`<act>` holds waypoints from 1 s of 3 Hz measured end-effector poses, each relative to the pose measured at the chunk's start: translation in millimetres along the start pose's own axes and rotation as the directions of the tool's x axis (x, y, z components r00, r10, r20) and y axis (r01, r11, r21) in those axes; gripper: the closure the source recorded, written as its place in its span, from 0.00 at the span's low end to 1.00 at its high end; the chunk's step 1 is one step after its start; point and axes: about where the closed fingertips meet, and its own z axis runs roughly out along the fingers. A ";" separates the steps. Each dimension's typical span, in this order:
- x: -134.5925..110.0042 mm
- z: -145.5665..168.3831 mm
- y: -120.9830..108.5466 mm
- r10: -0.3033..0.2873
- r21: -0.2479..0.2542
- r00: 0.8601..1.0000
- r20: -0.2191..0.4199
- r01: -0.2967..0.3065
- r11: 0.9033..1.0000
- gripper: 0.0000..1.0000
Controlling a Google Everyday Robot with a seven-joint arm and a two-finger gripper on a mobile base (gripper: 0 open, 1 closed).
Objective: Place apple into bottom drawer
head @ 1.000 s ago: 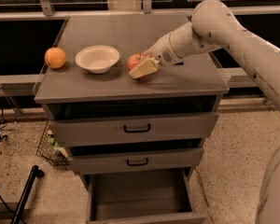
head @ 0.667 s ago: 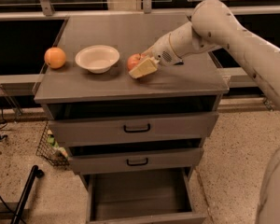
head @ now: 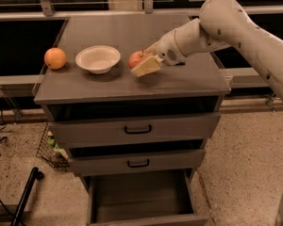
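Nothing moved: hand at apple, bottom drawer open.

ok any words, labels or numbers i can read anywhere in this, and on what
None can be read.
Grey cabinet, open bottom drawer: no text, plain handles.
Bowl, orange fruit, apple: no labels or stickers seen.
Arm and its claw, at the apple on the cabinet top: no markings.

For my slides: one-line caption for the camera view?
Robot claw at the apple on the cabinet top, beside a bowl and orange; bottom drawer stands open below.
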 end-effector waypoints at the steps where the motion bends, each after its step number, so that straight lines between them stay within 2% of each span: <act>1: -15.0 -30.4 19.0 -0.046 0.022 0.998 0.034 0.045 0.999 1.00; 2: -19.9 -74.8 54.0 -0.122 0.045 0.991 0.055 0.120 0.992 1.00; 3: 38.5 -90.4 108.8 -0.151 0.022 0.988 0.030 0.150 0.988 1.00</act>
